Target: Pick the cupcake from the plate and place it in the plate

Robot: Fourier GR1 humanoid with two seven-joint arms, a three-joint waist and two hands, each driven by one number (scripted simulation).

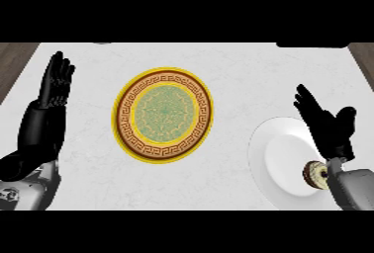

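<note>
Right robot hand spread open over the white plate, fingers straight, thumb out to the side, holding nothing. Probably hanging there to get ready for a grab, since the cupcake waits on that same plate. Cupcake near the plate's lower right side, tipped over so the pale top faces out, partly hidden by the grey forearm. Sitting just below the palm, close to the wrist, behind the fingers and not under them. Not touched yet. Likely needs a pull back of the hand toward the cupcake before any closing of fingers. Left robot hand open too, resting at the left edge of the worktop, fingers up. Yellow patterned plate in the middle, well apart from the cupcake, likely the drop-off spot.
</note>
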